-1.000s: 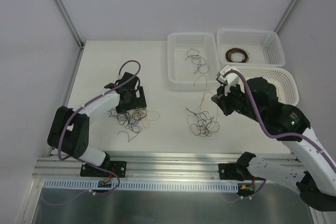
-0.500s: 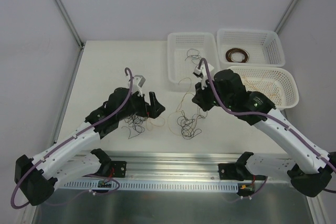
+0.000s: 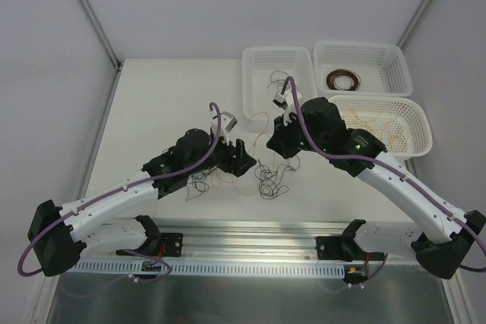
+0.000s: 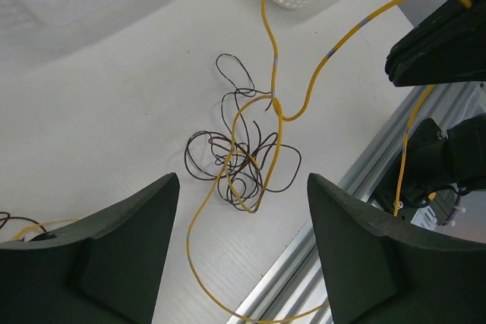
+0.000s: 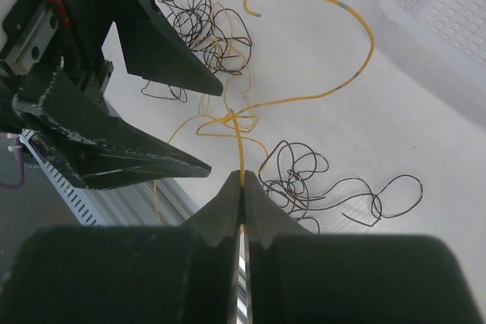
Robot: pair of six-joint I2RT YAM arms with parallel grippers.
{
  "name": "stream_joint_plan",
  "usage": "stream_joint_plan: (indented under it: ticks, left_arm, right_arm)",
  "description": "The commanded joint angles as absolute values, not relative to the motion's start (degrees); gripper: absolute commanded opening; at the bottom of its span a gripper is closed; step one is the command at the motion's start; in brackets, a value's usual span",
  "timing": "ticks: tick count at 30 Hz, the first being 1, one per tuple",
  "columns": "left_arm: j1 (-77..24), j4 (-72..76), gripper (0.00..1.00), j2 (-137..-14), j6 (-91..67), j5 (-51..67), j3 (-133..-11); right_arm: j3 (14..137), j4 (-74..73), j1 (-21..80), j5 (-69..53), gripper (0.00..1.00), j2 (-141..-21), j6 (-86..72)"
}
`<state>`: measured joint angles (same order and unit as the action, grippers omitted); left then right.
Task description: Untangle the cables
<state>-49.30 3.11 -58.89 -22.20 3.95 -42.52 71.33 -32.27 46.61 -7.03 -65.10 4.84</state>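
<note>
Left arm (image 3: pixel 114 197) advanced; right jaws pinch yellow cable (image 5: pixel 241 153).

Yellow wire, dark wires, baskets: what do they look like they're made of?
Yellow wire: probably plastic-insulated; it has a smooth, slightly glossy jacket with grey bands and holds springy curves.
Dark wires: thin, dark brown to black, maybe coated or enamelled wire; the stiff loops keep their shape, but the core can't be told.
Baskets: white moulded plastic, matte, with perforated grid walls.

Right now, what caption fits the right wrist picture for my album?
The right gripper pinches a yellow wire beside a dark tangle, with the open left gripper close by.
</note>
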Motion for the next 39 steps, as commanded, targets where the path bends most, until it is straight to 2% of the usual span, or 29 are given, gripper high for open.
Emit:
stream_joint_plan:
  ticks: [1,2,3,5,6,9,11,15,22,27,31,33,34,36,37,39]
  left_arm:
    - [-50.36,7.21,0.68,-60.55,-19.34,1.59,-45.7]
    - [-50.54,7.38,0.62,-60.73,-19.34,1.23,-45.88]
    - [-50.45,7.38,0.49,-60.82,-19.34,0.8,-45.88]
    - [-50.54,7.3,0.31,-60.47,-19.16,-1.22,-45.79]
    - [-50.54,7.29,0.15,-60.12,-19.25,-2.19,-45.62]
    - [-50.45,6.51,0.0,-56.53,-19.86,-8.68,-44.48]
    - [-50.27,3.97,0.0,-54.76,-21.79,-16.82,-44.3]
    - [-48.96,-1.04,0.0,-49.49,-24.43,-22.83,-43.25]
    - [-41.23,-7.71,0.0,-41.66,-29.79,-23.73,-41.39]
    - [-33.76,-13.79,0.0,-41.57,-32.78,-21.98,-42.1]
    - [-33.05,-15.91,0.0,-43.24,-32.08,-21.36,-42.71]
    - [-33.05,-15.82,0.06,-45.34,-31.2,-17.61,-43.15]
    - [-33.05,-15.82,0.17,-46.4,-30.33,-16.27,-44.02]
    - [-32.96,-15.73,0.29,-48.42,-29.45,-12.59,-45.0]
    - [-32.96,-15.73,0.41,-49.99,-29.01,-11.79,-45.78]
    - [-32.96,-15.82,0.53,-51.15,-28.57,-10.38,-46.49]
  right_arm:
    - [70.93,-29.09,46.41,-8.96,0.01,-65.21,2.99]
    - [70.75,-29.0,46.49,-8.88,0.01,-65.13,2.99]
    - [70.58,-29.18,46.41,-8.7,0.01,-65.13,3.16]
    - [70.05,-29.53,46.49,-7.31,0.01,-65.04,3.43]
    - [69.79,-30.05,46.49,-6.6,0.01,-64.87,3.69]
    - [68.47,-31.37,45.97,-4.31,0.01,-64.43,4.39]
    - [66.81,-31.9,44.83,-3.08,0.01,-63.81,4.39]
    - [63.65,-32.96,41.84,-3.69,0.01,-62.49,4.04]
    - [61.0,-35.24,37.8,-4.48,0.01,-60.83,4.31]
    - [61.61,-37.17,34.37,-5.44,0.01,-58.63,5.27]
    - [64.5,-38.93,33.75,-7.21,0.01,-56.43,6.76]
    - [67.58,-39.9,33.66,-7.56,0.01,-55.55,7.29]
    - [68.81,-40.25,33.49,-7.56,0.01,-55.29,7.47]
    - [72.48,-41.21,32.79,-7.38,0.01,-55.37,8.35]
    - [73.73,-41.66,32.52,-7.03,0.01,-55.63,8.61]
    - [77.93,-42.97,31.21,-6.07,0.01,-56.59,9.4]
